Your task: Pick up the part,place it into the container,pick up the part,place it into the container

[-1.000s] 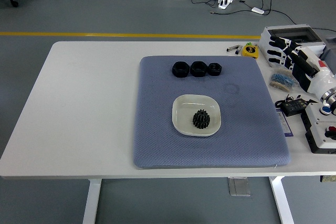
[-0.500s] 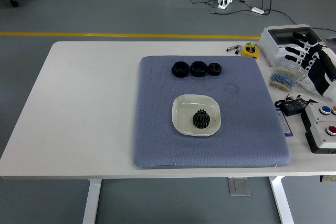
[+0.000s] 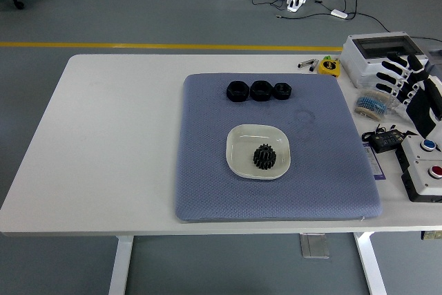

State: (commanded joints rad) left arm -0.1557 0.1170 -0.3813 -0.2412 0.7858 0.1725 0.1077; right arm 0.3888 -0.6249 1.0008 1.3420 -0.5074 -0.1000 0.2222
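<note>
A white square dish (image 3: 242, 157) sits in the middle of a blue-grey mat (image 3: 207, 184). A black gear part (image 3: 264, 157) lies in the dish. Three black nut-like parts (image 3: 260, 90) stand in a row at the mat's far side. My right hand (image 3: 407, 79) is at the right edge of the picture, over the clutter beside the mat. Its fingers are spread and hold nothing. The left arm is out of view.
A clear box (image 3: 376, 53), a yellow tape measure (image 3: 329, 66), a blue brush wheel (image 3: 369, 106), a black adapter (image 3: 383, 140) and a button box (image 3: 423, 168) crowd the table's right side. The table's left side (image 3: 117, 136) is bare.
My right hand has drawn back to the right, toward the picture's edge, with its fingers still spread. The parts and the dish have not moved.
</note>
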